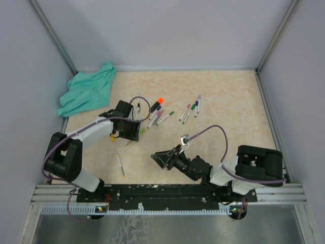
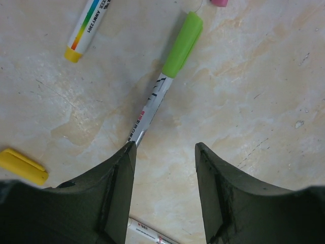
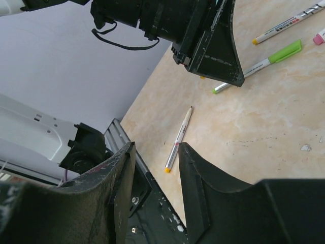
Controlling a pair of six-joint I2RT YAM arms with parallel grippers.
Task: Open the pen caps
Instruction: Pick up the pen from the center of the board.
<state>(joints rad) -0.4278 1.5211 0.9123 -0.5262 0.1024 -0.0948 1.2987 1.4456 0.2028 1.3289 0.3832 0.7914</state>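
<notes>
A pen with a lime green cap (image 2: 183, 44) and a silver barrel lies slanted on the table, its barrel end meeting my left fingertip. My left gripper (image 2: 165, 147) hovers just above the table, open, with only bare table between its fingers. A loose yellow cap (image 2: 23, 166) lies to its left, and a pink cap (image 2: 219, 2) peeks in at the top edge. In the top view the left gripper (image 1: 136, 133) sits beside a cluster of capped pens (image 1: 157, 114), one with an orange cap (image 1: 160, 100). My right gripper (image 1: 154, 157) hangs open and holds nothing.
A teal cloth (image 1: 86, 91) is bunched at the back left corner. More capped pens (image 1: 190, 111) lie at centre right. An uncapped pen with a yellow end (image 3: 179, 138) lies near the front rail (image 1: 167, 193). Walls close in the table on three sides.
</notes>
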